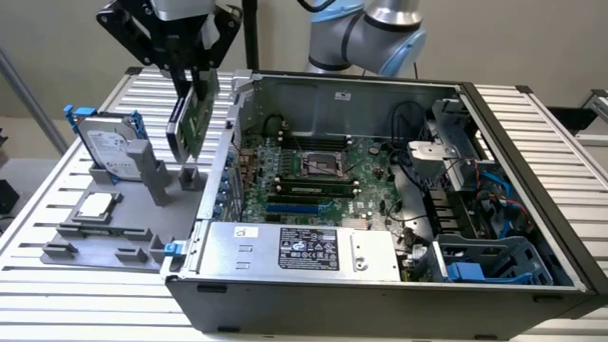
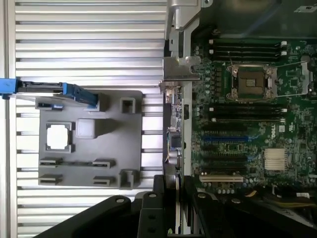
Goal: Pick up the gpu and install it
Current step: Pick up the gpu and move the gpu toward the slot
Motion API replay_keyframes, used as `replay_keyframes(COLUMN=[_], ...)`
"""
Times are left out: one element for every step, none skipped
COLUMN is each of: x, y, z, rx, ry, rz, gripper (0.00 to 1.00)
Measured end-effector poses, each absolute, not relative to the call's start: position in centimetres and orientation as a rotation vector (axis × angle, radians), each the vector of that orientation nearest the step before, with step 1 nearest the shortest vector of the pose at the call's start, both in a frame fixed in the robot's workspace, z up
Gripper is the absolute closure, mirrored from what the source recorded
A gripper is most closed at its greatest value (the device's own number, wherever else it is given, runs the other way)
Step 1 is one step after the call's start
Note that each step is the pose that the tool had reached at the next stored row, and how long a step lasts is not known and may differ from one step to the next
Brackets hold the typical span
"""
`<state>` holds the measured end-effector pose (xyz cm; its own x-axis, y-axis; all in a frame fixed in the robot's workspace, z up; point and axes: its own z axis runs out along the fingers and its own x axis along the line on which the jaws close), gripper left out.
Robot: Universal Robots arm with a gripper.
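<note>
clamping one gpu [image 1: 193, 117]: one gripper [image 1: 187, 80]

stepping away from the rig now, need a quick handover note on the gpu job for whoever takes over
Gripper: shut on the gpu, holding it by its upper edge.
Gpu: hangs on edge in the air above the gray holder, just outside the open case.
Done: gpu picked up, off the holder.
Left: not yet over the motherboard or seated in a slot.
Hard drive and CPU chip sit in the holder.
</note>
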<state>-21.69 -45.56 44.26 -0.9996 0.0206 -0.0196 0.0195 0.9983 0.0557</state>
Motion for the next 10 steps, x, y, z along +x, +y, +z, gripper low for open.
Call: replay_keyframes(x=[-21.2,-20.8,-20.3,-19.9,-19.4,-19.0,-18.5,-18.1,-17.6,-17.1], y=[-45.6,-45.6,-45.6,-45.6,-45.6,-45.6,-45.6,-45.6,-45.6,-45.6], z=[44.7,45.0,45.2,45.4,45.4,45.5,45.5,45.5,45.5,45.5], rx=[0.032,0.032,0.032,0.032,0.032,0.032,0.032,0.032,0.032,0.032], ry=[3.121,3.123,3.124,3.125,3.126,3.127,3.127,3.127,3.127,3.127], rz=[0.087,0.087,0.087,0.087,0.087,0.087,0.087,0.088,0.088,0.088], gripper=[1.0,1.0,1.0,1.0,1.0,1.0,1.0,1.0,1.0,1.0])
